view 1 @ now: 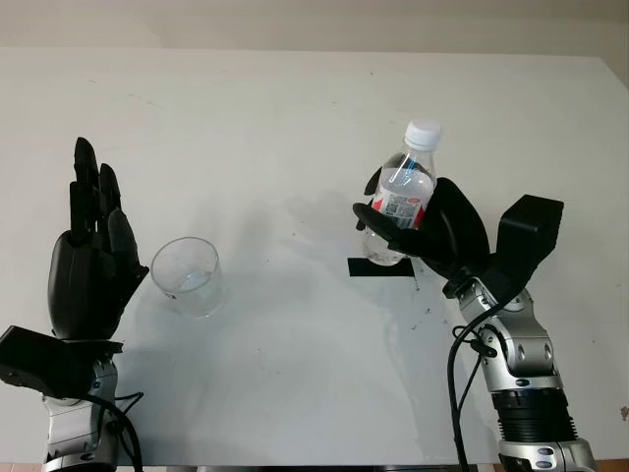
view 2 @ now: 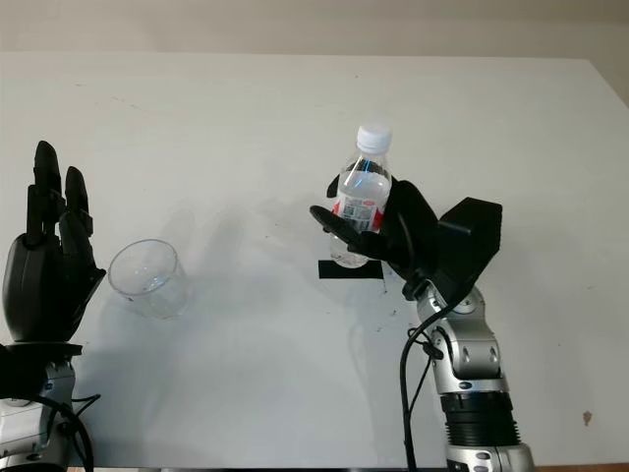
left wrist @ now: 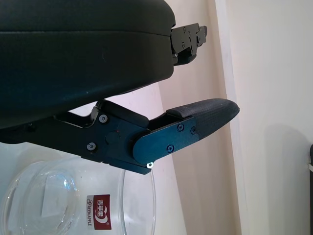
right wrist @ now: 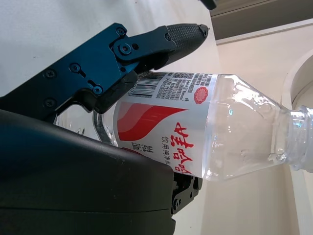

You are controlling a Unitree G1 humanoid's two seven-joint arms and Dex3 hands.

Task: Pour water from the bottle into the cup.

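From the head, the right hand (view 1: 418, 228) grips the capped bottle (view 1: 403, 193) upright above a black mark (view 1: 379, 267) on the white table (view 1: 295, 118). The clear cup (view 1: 187, 275) stands well left of it, beside the open left hand (view 1: 90, 258). At the right wrist, fingers (right wrist: 146, 46) wrap the bottle's red-and-white label (right wrist: 166, 129); at the left wrist the cup sits just beside the hand.

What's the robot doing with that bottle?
The right hand holds a water bottle upright above a black mark on the white table. Its white cap is on. A clear cup stands off to the left. The left hand is open, right next to the cup. Nothing is pouring yet.
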